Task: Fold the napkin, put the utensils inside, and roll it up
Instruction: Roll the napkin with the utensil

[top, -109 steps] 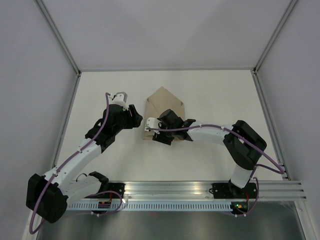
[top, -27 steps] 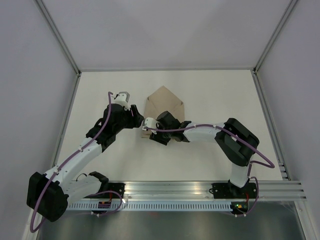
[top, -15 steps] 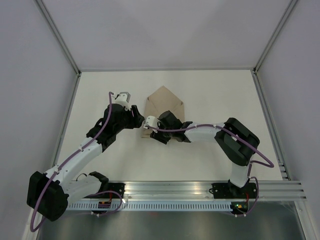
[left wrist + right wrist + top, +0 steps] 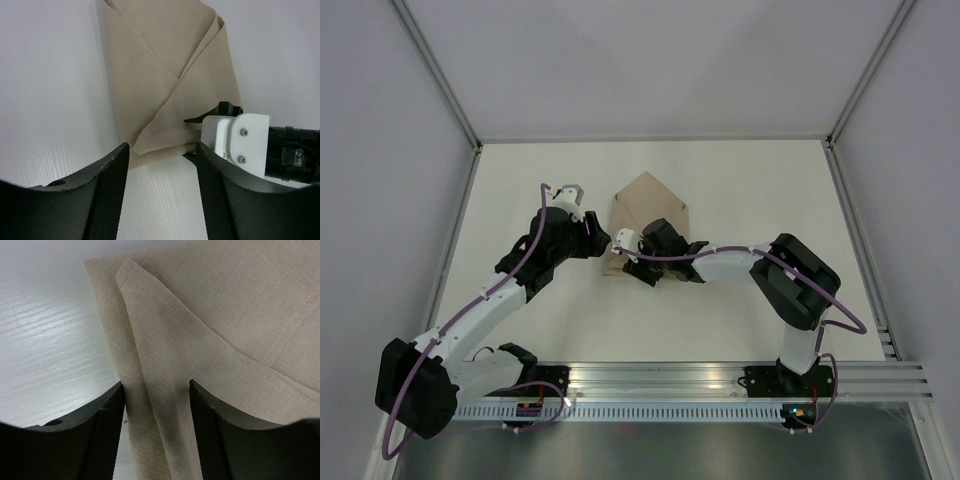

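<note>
The beige napkin lies folded on the white table, with a pointed far end and layered flaps. My right gripper sits low over its near-left edge. In the right wrist view the gripper is open, and a folded strip of the napkin runs between its fingers. My left gripper hovers just left of the cloth. In the left wrist view it is open, with bare table between its fingers and the corner of the napkin just past their tips. The utensils are out of view.
The right wrist's white camera block sits close in front of my left gripper. Grey enclosure walls ring the table, and the metal rail with both arm bases runs along the near edge.
The right gripper has shifted slightly right and away along the napkin's near-left edge. The left gripper has edged a little closer to the cloth. Its jaws keep the same spread, while the right gripper's have closed a little.
</note>
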